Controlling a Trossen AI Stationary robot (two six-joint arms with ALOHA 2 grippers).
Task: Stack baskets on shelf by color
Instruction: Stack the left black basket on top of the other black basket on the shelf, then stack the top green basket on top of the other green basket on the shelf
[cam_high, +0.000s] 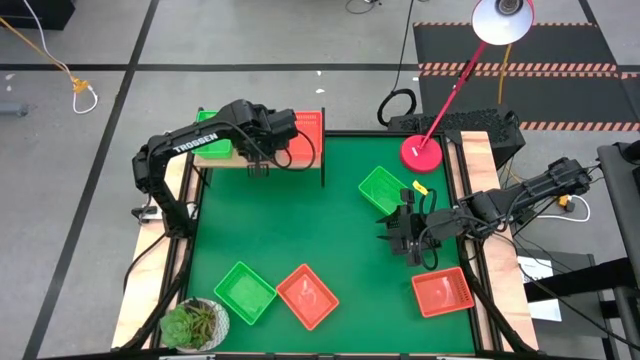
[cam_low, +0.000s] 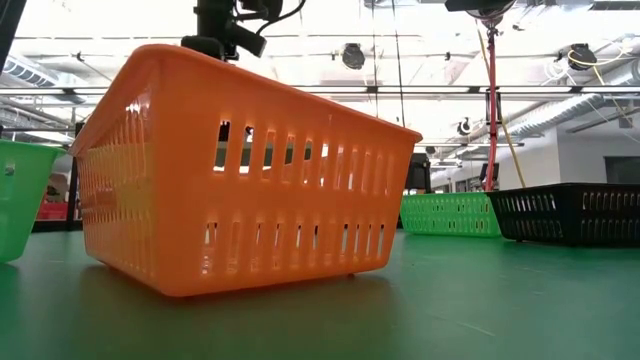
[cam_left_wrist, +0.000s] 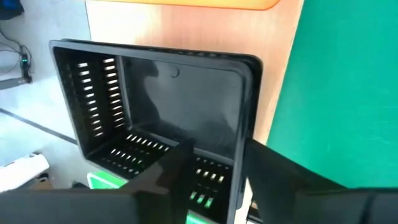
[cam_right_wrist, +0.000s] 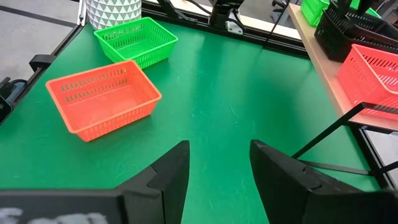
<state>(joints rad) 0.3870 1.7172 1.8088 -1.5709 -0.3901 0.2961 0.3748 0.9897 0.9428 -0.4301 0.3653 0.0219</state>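
Note:
The wooden shelf (cam_high: 228, 159) stands at the table's far left. On it are a green basket (cam_high: 212, 135), a black basket (cam_left_wrist: 155, 106) in the middle and a red basket (cam_high: 306, 135). My left gripper (cam_left_wrist: 217, 152) hangs over the black basket, pointing steeply down, open. One finger is inside the basket and one outside its side wall (cam_left_wrist: 241, 124). My right gripper (cam_right_wrist: 217, 165) is open over the bare mat at the right, beside a black basket (cam_high: 393, 226). Loose on the mat are green baskets (cam_high: 383, 188) (cam_high: 243, 291) and red ones (cam_high: 307, 296) (cam_high: 441, 291). My left gripper straddles the black basket's side wall (cam_left_wrist: 240, 158) from above, with a gap showing beside the inner finger (cam_left_wrist: 180, 168). Whether the outer finger (cam_left_wrist: 270, 171) touches the wall I cannot tell. The basket rests flat on the shelf.
A potted plant (cam_high: 195, 325) stands at the near left corner and a red lamp base (cam_high: 421, 154) at the far right. Pale wooden rails (cam_high: 478, 170) run along both sides. Bare green mat (cam_high: 300, 220) lies in the middle of the table.

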